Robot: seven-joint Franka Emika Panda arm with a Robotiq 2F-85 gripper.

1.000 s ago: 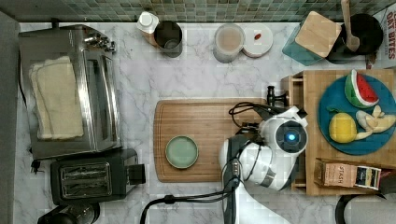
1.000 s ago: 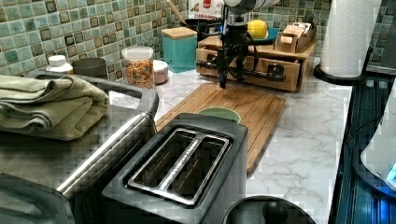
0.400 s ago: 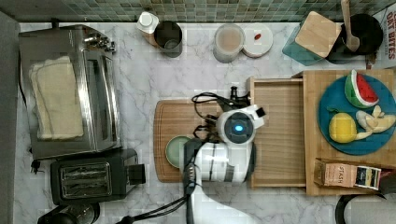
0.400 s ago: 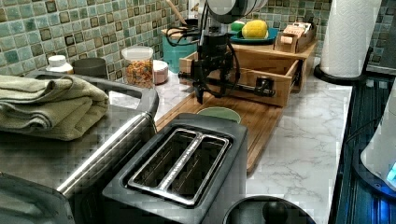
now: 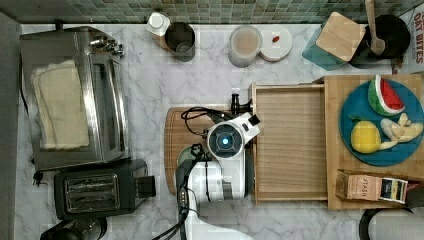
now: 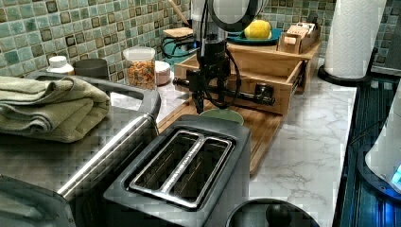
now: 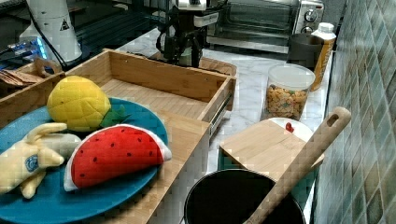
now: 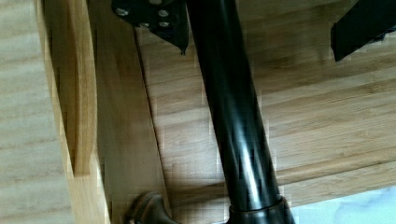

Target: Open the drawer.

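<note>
The light-bamboo drawer (image 5: 290,145) stands pulled far out of its wooden box (image 5: 372,185), toward the top view's left, and its inside is bare. Its long black bar handle (image 8: 233,116) runs along the front panel (image 6: 265,108). My gripper (image 8: 259,23) is open and straddles this bar: one finger (image 8: 159,18) touches it, the other finger (image 8: 364,23) stands clear. In the left view the gripper (image 6: 202,94) hangs over the handle (image 6: 236,94) near its left end. The arm's wrist (image 5: 227,141) covers the handle's middle in the top view. The drawer (image 7: 154,98) is also open in the right view.
The darker cutting board (image 5: 175,130) lies under the handle with a green bowl (image 6: 222,115) on it. A toaster (image 5: 97,192) and toaster oven (image 5: 75,95) stand at the top view's left. Jars line the tiled wall. A blue plate (image 5: 385,155) of toy fruit sits on the box.
The drawer went from slightly open to wide open, sliding toward the top view's left. My gripper travelled with the handle over the cutting board.
</note>
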